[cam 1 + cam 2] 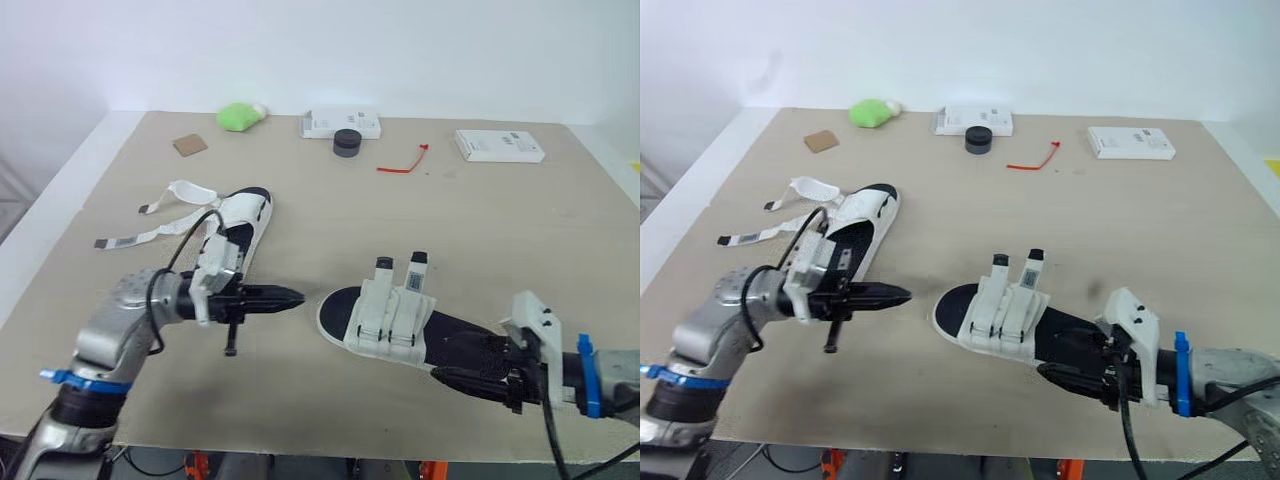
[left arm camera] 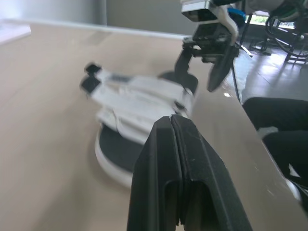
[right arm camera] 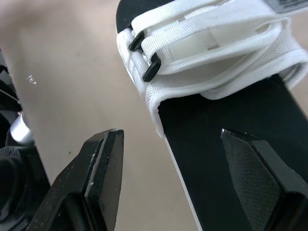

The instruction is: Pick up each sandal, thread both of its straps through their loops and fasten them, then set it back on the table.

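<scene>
Starting from the right gripper (image 1: 450,378): its fingers stand wide apart at the heel end of the near sandal (image 1: 390,320). One finger is over the black sole and the other over the bare surface (image 1: 480,240), so the sandal's edge runs between them and nothing is clamped. The left gripper (image 1: 290,297) is pressed shut and empty, pointing at that sandal's toe from just beside it without touching.

That sandal lies flat on the surface. Both its straps (image 3: 216,29) look passed through the black loops (image 3: 151,67), but their ends still stick up, so I judge this one not yet fastened.

Farther out, beyond the left gripper, the far sandal (image 1: 240,225) lies with its loose straps (image 1: 150,236) splayed across the surface, neither threaded. Less than half the task seems done: the near sandal is yet to be fastened, and the far sandal is yet to be picked up, threaded, fastened and set back. It lies near the left arm and well apart from the right gripper.
</scene>
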Tool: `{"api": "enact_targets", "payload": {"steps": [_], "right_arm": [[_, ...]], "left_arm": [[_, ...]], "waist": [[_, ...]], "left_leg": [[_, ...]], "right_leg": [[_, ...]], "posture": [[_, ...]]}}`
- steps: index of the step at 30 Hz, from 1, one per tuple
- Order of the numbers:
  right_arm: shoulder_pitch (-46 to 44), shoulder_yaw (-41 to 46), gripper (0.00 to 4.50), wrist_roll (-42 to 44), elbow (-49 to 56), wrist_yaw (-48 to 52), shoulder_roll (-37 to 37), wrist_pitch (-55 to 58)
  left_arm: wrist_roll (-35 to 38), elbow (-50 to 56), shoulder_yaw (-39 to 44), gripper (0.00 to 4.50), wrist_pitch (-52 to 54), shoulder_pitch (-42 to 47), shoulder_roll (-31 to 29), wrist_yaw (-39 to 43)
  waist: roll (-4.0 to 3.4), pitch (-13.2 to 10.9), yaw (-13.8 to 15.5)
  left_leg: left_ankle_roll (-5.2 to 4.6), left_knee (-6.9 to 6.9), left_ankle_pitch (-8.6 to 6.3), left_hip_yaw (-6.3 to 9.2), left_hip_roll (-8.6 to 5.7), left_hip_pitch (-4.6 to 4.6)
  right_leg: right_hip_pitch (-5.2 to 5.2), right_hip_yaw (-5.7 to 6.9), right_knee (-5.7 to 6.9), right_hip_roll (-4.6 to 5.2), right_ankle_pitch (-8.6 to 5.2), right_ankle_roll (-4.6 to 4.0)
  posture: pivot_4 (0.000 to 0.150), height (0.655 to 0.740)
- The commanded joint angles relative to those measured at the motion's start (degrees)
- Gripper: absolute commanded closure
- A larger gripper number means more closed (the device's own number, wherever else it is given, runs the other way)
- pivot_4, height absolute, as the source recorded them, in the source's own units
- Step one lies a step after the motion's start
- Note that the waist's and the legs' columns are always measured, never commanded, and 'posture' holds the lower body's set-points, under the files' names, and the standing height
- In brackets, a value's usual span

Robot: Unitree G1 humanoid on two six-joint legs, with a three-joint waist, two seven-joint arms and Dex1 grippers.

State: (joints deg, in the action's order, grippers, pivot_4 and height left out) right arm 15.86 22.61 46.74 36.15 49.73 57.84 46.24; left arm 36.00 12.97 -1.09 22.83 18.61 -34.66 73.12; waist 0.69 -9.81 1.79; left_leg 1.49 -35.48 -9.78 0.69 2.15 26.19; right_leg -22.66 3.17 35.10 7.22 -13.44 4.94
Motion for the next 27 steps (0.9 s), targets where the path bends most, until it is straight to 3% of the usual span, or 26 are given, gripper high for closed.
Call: {"api": "enact_targets", "payload": {"steps": [1, 11, 17, 19, 25, 27], "right_arm": [[-3.1, -3.6, 0.99, -1.3, 1.6, -2.5, -2.3, -1.2], [-7.7, -9.6, 0.99, -1.0, 0.6, -4.1, -6.9, -0.3], [-10.8, -11.0, 3.79, -0.2, -1.6, -5.9, -10.9, 0.5], [-10.8, -10.6, 4.46, 0.5, -1.7, -5.4, -11.1, 0.7], [-11.7, -7.7, 4.46, 2.7, -3.2, -5.9, -11.2, 1.0], [-18.1, -4.6, 4.46, 0.3, -9.1, -12.3, -12.4, 0.1]], "left_arm": [[2.3, 3.1, 3.6, 4.5, -0.3, -2.5, -1.7, -0.1], [1.8, 4.9, 4.2, 4.5, -1.3, -7.0, -3.1, -1.1], [1.7, 6.2, 4.8, 4.5, -1.1, -8.1, -2.8, -3.9], [1.8, 6.9, 4.6, 4.5, -1.0, -8.7, -2.7, -4.8], [2.6, 8.6, 4.8, 4.5, -0.4, -10.1, -2.2, -7.7], [2.4, 8.9, 5.0, 4.5, -0.1, -10.4, -2.3, -9.5]], "waist": [[0.01, 0.0, 0.0], [0.01, 0.0, 0.0], [0.01, 0.0, 0.0], [0.01, 0.0, 0.0], [0.0, 0.0, 0.0], [0.01, 0.0, -0.1]], "left_leg": [[0.02, -0.02, 0.02, 0.0, 0.0, 0.0], [0.17, -0.03, 0.11, 0.01, 0.06, -0.01], [0.2, -0.12, 0.13, 0.02, 0.54, -0.09], [0.23, -0.12, 0.16, 0.03, 0.64, -0.15], [0.29, -0.17, 0.2, -0.02, 0.81, -0.22], [0.29, -0.21, 0.21, -0.08, 0.82, -0.22]], "right_leg": [[0.0, 0.0, 0.0, 0.0, 0.03, -0.02], [0.02, -0.07, 0.05, -0.11, 0.1, -0.11], [0.01, -0.11, 0.1, -0.63, 0.27, -0.43], [0.01, -0.13, 0.16, -0.75, 0.31, -0.55], [-0.03, -0.24, 0.24, -0.91, 0.4, -0.68], [-0.1, -0.31, 0.31, -0.92, 0.4, -0.69]], "posture": [[0.15, 0.74], [0.15, 0.74], [0.15, 0.74], [0.15, 0.74], [0.15, 0.74], [0.15, 0.74]]}}
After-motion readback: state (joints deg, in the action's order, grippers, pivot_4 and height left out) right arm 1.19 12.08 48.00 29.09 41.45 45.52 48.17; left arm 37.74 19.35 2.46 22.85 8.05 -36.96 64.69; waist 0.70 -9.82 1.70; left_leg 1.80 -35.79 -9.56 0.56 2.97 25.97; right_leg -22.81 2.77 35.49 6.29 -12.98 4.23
